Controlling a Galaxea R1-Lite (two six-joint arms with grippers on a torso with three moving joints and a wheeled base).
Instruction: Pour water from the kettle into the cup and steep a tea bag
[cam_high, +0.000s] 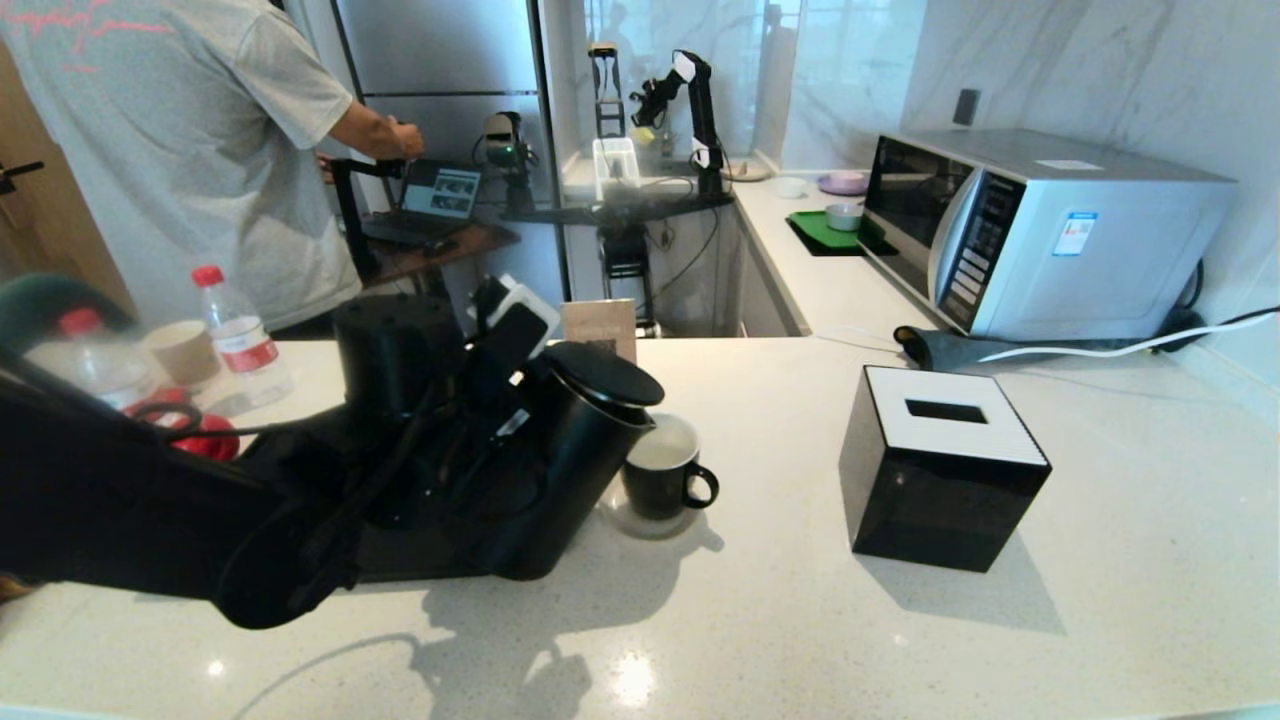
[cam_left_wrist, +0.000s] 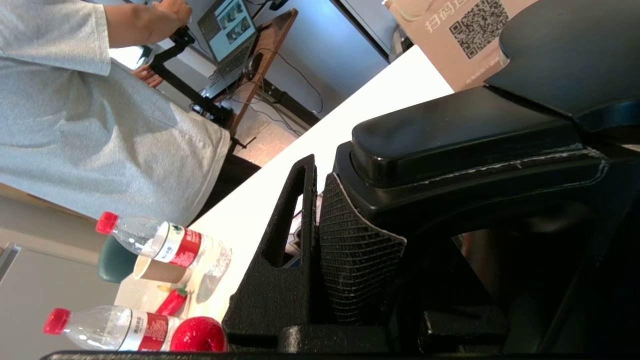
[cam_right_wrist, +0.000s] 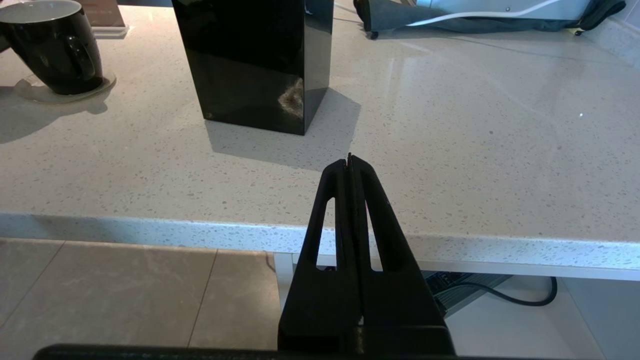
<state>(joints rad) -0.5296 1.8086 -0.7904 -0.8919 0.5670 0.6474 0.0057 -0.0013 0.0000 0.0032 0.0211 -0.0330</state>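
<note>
Head view: my left hand (cam_high: 505, 375) grasps the tall matte-black kettle (cam_high: 570, 460), tilted over the small glossy black mug (cam_high: 662, 470); overtilting could overflow it.

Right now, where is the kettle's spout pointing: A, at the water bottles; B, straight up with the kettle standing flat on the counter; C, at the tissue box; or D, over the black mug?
D: the kettle, held by its handle in the left gripper, is tilted so its spout hangs over the rim of the mug on its coaster.
</note>
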